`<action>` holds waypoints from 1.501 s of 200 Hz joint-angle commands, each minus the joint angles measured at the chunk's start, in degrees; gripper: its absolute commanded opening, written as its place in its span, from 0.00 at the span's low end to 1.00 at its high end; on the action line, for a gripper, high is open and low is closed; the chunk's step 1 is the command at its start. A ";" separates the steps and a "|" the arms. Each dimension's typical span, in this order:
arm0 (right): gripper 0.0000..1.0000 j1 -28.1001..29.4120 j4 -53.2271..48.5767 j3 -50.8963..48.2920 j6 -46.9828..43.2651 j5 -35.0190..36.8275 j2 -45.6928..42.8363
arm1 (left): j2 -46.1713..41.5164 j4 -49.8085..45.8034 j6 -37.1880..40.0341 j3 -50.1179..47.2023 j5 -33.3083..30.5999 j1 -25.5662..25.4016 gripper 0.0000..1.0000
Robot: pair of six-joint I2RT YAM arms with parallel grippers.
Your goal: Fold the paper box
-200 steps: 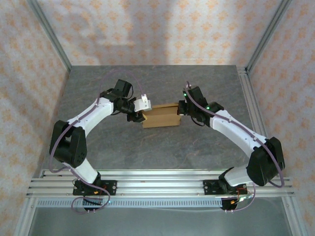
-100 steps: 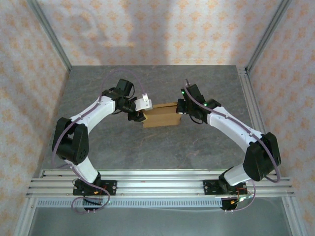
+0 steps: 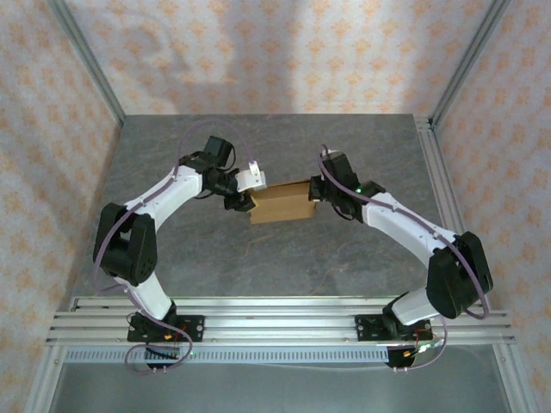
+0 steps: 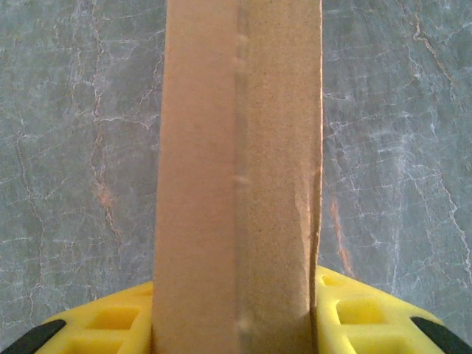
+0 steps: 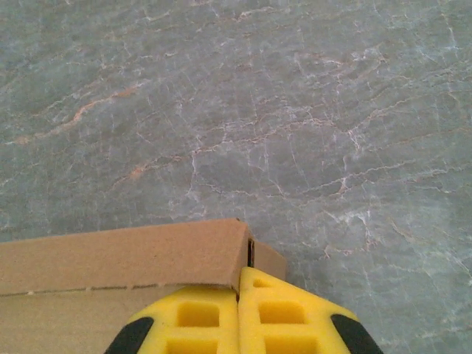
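Top external: you have the paper box at mid-bench, between the two arms, its walls partly up. Your left gripper is clamped on the box's left end. Left wrist: a cardboard wall sits pinched between the yellow fingers. Your right gripper is at the box's right end, jaws fully closed. Right wrist: yellow fingertips pressed together, against the box corner, gripping nothing.

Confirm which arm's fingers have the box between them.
The left fingers: one yellow finger sits on each side of the box. The right fingers are shut against each other, at the box's corner.
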 commanded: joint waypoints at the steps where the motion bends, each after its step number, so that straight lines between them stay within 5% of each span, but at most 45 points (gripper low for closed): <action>1: 0.00 0.08 5.45 -5.63 -1.66 -2.10 0.11 | 2.75 -2.40 -0.21 0.36 -2.11 -0.25 0.37; 48: 0.00 0.36 8.48 -7.72 -3.05 -0.22 -0.82 | 2.17 -2.02 0.17 -0.18 -1.69 -0.21 0.39; 154: 0.00 0.32 -6.12 3.31 -2.16 2.46 2.10 | 1.09 0.18 -0.38 -1.31 -2.13 -0.21 0.42; 191: 0.00 0.35 -7.65 5.06 -2.28 2.40 2.84 | -0.61 4.78 -3.49 -3.90 -2.57 -0.21 0.69; 244: 0.00 0.73 -8.65 6.11 -2.65 3.54 3.94 | -6.53 15.24 -13.93 -8.47 -2.21 -0.43 0.96; 300: 0.00 1.13 -10.14 7.48 -2.84 3.76 4.27 | -15.22 31.70 -28.45 -17.20 -11.18 -0.72 1.00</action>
